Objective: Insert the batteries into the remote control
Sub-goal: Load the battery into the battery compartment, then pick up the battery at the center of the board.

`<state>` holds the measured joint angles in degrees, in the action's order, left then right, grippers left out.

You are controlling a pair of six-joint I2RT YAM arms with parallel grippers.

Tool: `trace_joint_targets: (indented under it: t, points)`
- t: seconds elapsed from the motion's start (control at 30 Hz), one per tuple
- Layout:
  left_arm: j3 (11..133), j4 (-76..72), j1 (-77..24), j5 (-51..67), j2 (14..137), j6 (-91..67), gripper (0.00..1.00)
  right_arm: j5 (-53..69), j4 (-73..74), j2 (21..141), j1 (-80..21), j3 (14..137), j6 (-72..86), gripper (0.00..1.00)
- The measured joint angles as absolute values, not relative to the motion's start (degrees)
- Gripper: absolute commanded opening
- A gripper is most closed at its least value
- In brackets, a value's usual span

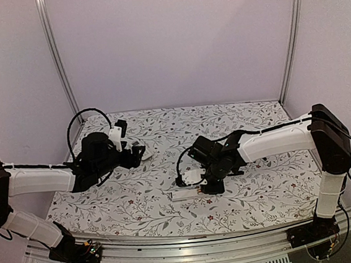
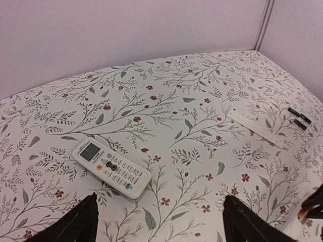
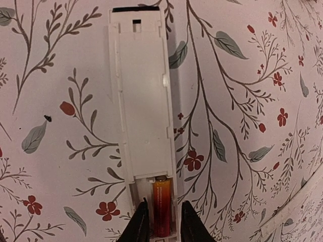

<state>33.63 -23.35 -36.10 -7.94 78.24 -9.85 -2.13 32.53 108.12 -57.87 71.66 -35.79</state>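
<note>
Right gripper [image 3: 163,209]: jaws narrowly parted astride orange-and-red cylindrical battery [image 3: 161,191], which sits in the open compartment of slim white plastic remote [image 3: 144,101]. Left gripper [image 2: 161,227]: jaws wide, empty, near white keypad remote [image 2: 112,168].

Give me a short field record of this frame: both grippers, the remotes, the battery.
right gripper: narrowly open, fingers either side of the battery
battery: orange, lying in the remote's open bay
remote: white, back side up
left gripper: wide open, empty
second remote: buttons up, on the table ahead of the left gripper
</note>
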Motion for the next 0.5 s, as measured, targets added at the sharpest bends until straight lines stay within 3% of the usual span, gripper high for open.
trace_joint_targets:
  t: [0.5]
  points:
    - [33.6,-23.4,-36.1,-7.7,78.2,-9.8,0.85,6.4,28.5,99.6,-54.0,72.9,-30.4,0.27]
